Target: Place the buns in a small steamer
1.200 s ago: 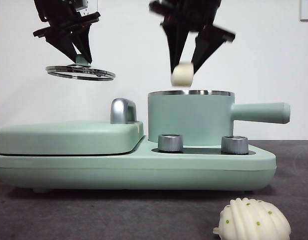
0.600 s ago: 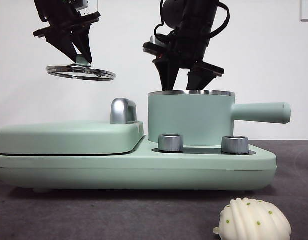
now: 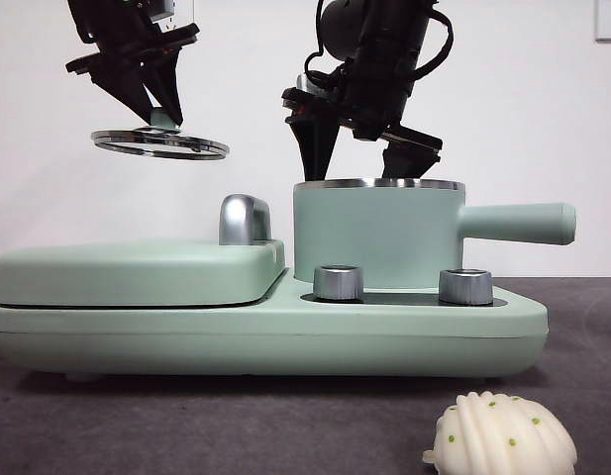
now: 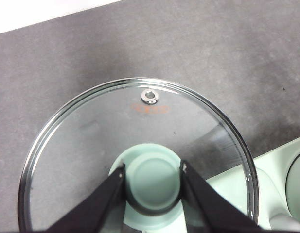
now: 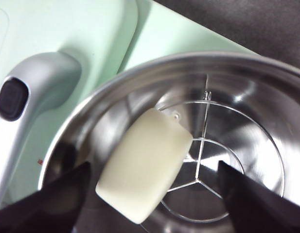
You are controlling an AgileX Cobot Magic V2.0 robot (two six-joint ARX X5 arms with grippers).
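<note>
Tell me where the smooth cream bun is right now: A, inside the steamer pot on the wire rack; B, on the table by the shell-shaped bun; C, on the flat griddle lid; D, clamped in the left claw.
A: the right wrist view shows the smooth bun lying inside the pot, on the wire rack, with the right claw open around it.

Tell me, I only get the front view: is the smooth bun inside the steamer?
Observer: Yes. The right wrist view shows the smooth bun inside the steamer, tilted over a wire rack.
Operator: Is the right gripper holding it?
Observer: No. The right gripper has its jaws open, one on each side of the bun.
Operator: And the lid?
Observer: The left gripper is shut on the green knob of the glass lid.
</note>
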